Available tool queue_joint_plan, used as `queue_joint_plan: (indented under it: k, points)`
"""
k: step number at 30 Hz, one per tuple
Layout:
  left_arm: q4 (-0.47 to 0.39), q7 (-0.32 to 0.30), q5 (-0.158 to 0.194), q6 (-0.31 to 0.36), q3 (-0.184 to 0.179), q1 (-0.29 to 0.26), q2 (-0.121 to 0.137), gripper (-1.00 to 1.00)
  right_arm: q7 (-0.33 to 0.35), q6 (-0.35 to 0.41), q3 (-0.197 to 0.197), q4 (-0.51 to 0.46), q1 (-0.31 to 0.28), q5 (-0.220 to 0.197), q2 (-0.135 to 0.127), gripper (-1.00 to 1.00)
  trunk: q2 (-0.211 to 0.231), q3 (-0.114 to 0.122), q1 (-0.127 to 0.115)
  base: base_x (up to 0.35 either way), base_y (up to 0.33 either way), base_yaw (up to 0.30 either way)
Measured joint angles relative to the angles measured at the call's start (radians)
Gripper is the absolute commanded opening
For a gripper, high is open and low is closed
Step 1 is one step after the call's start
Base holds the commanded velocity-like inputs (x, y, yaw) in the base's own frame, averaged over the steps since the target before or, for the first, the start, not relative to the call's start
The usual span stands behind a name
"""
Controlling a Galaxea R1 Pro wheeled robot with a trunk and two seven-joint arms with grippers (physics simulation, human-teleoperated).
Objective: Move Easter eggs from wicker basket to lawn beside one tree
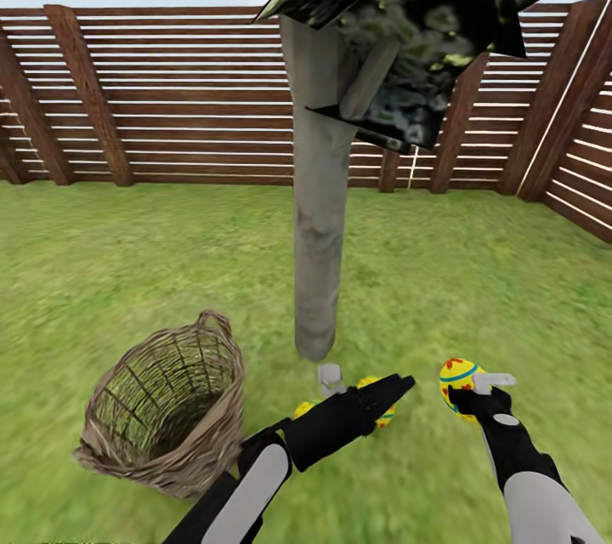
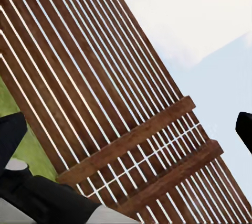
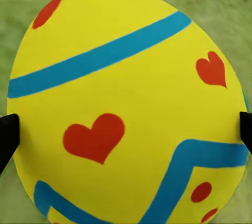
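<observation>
**An egg in my right fingers, tree dead ahead**

Nearest to me, my two forearms reach out low over the lawn (image 1: 127,272). My right gripper (image 1: 476,387), at about 5 o'clock in the head view, is clamped on an Easter egg (image 1: 459,381); the right wrist view shows my dark fingertips (image 3: 7,135) pressed on its widest part, one each side. I judge the shell light, hard and smooth, apt to squirt out if I pinch off-centre, so the grip across the broad middle is the one to keep. It will likely roll once released.

My left arm angles across toward 1 o'clock, wrist tipped up at the fence (image 2: 131,140); its gripper (image 1: 330,376) sits near the trunk base, and I cannot tell how far its fingers are spread.

Partly hidden behind that left arm lie two more eggs (image 1: 382,415) on the grass. The wicker basket (image 1: 170,408) leans at 8 o'clock; its visible interior looks empty. Beyond, at 12 o'clock, stands the tree (image 1: 319,272).
</observation>
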Motion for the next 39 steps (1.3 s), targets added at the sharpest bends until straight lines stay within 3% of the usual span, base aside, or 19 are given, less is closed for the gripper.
queue_joint_plan:
  k: [2, 6, 16, 22, 23, 25, 26, 27, 29, 30, 34, 39]
  points:
    - [0.004, 0.001, -0.001, -0.005, -0.004, 0.000, 0.000, 1.00, -0.008, 0.000, 0.000, 0.000, 0.000, -0.001, 0.000, -1.00, 0.000, 0.000, 0.000, 0.211, -0.262, 0.292]
    - [0.004, 0.001, -0.001, -0.005, -0.005, 0.000, -0.001, 1.00, -0.087, 0.001, 0.000, 0.001, 0.000, 0.003, 0.012, -1.00, 0.000, 0.000, 0.000, 0.217, -0.267, 0.294]
    - [0.005, 0.000, 0.001, -0.034, -0.013, 0.000, 0.000, 1.00, -0.093, -0.001, 0.005, 0.067, 0.000, 0.015, 0.010, -1.00, 0.000, 0.000, 0.000, 0.077, -0.123, 0.101]
    - [0.003, 0.000, 0.009, -0.034, -0.013, 0.000, 0.007, 1.00, -0.095, -0.051, 0.008, 0.083, 0.000, 0.016, 0.007, -1.00, 0.000, 0.000, 0.000, 0.000, 0.000, 0.000]
    - [-0.004, -0.002, 0.009, -0.034, -0.013, 0.000, 0.009, 1.00, -0.095, -0.050, 0.025, 0.083, 0.000, 0.016, 0.005, -1.00, 0.000, 0.000, 0.000, 0.000, 0.000, 0.000]
    - [-0.025, -0.010, 0.010, -0.033, -0.012, 0.000, 0.014, 1.00, -0.100, -0.041, 0.119, 0.130, -0.011, 0.018, 0.002, -1.00, 0.000, -0.004, 0.001, 0.000, 0.000, 0.000]
    - [-0.042, -0.010, 0.010, -0.032, -0.012, 0.000, 0.015, 1.00, -0.131, -0.038, 0.153, 0.190, -0.025, 0.017, 0.002, -1.00, 0.000, -0.008, 0.001, 0.000, 0.000, 0.000]
    - [-0.056, -0.011, 0.011, -0.028, -0.010, 0.000, 0.017, 1.00, -0.203, -0.039, 0.168, 0.260, -0.054, 0.018, 0.003, -1.00, -0.001, -0.012, 0.002, 0.000, 0.000, 0.000]
    - [-0.104, -0.010, 0.012, -0.020, -0.009, -0.001, 0.017, 1.00, -0.297, -0.042, 0.178, 0.351, -0.088, 0.020, 0.004, -1.00, -0.001, -0.019, 0.003, 0.000, 0.000, 0.000]
    - [-0.118, -0.010, 0.012, -0.017, -0.011, -0.001, 0.015, 1.00, -0.312, -0.042, 0.179, 0.367, -0.094, 0.021, 0.005, -1.00, -0.001, -0.023, 0.003, 0.000, 0.000, 0.000]
    - [-0.141, -0.007, 0.024, -0.013, 0.001, -0.012, 0.008, 1.00, -0.331, -0.040, 0.211, 0.384, -0.098, 0.021, 0.007, -1.00, -0.002, -0.039, 0.005, 0.000, 0.000, 0.000]
    - [-0.139, -0.012, 0.025, -0.014, -0.001, -0.020, 0.018, 1.00, -0.334, -0.046, 0.215, 0.383, -0.099, 0.014, 0.004, -1.00, -0.003, -0.058, 0.007, 0.000, 0.000, 0.000]
